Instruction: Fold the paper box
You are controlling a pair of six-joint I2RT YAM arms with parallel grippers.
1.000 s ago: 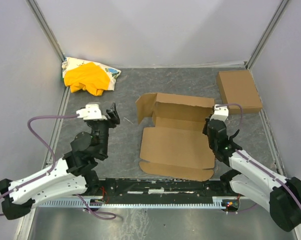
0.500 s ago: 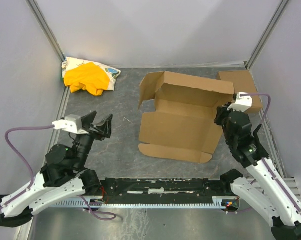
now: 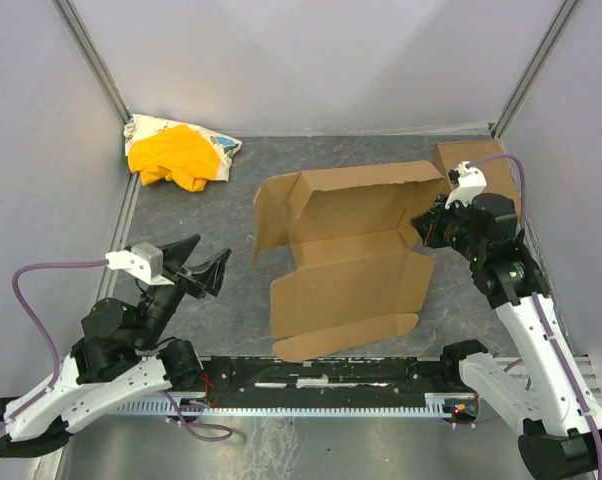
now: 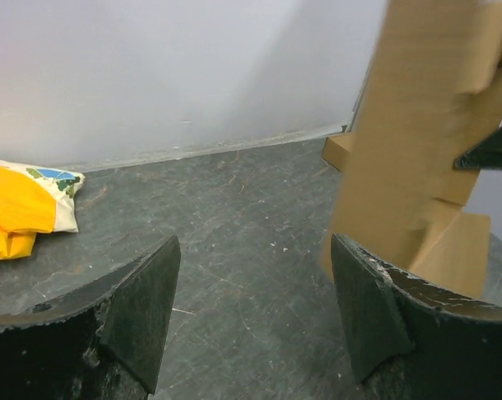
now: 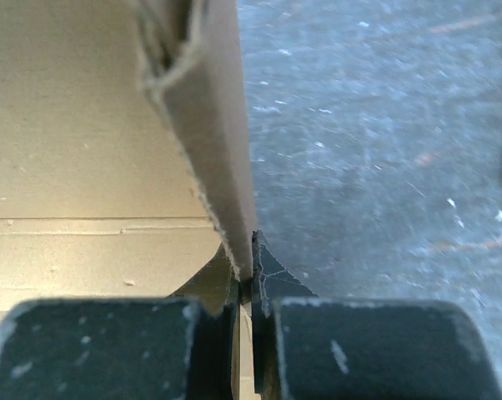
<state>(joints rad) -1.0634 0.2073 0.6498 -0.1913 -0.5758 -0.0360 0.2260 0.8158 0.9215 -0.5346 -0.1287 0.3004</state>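
Note:
The paper box (image 3: 346, 260) is a brown cardboard die-cut sheet, partly raised, in the middle of the table. Its back panel and flaps stand up; the front panel tilts toward the near edge. My right gripper (image 3: 428, 226) is shut on the sheet's right side flap; in the right wrist view the flap edge (image 5: 226, 167) is pinched between the fingers (image 5: 268, 275). My left gripper (image 3: 203, 266) is open and empty, left of the box and apart from it. In the left wrist view the box (image 4: 426, 142) stands at the right beyond the fingers (image 4: 143, 308).
A smaller folded brown box (image 3: 486, 170) lies at the back right, behind my right gripper. A yellow cloth on a printed bag (image 3: 176, 155) lies at the back left. Grey walls close the sides and back.
My right gripper has lifted the box's right side and carried it slightly back; the sheet rose and swung leftward. My left arm drew back toward the near left, jaws open.

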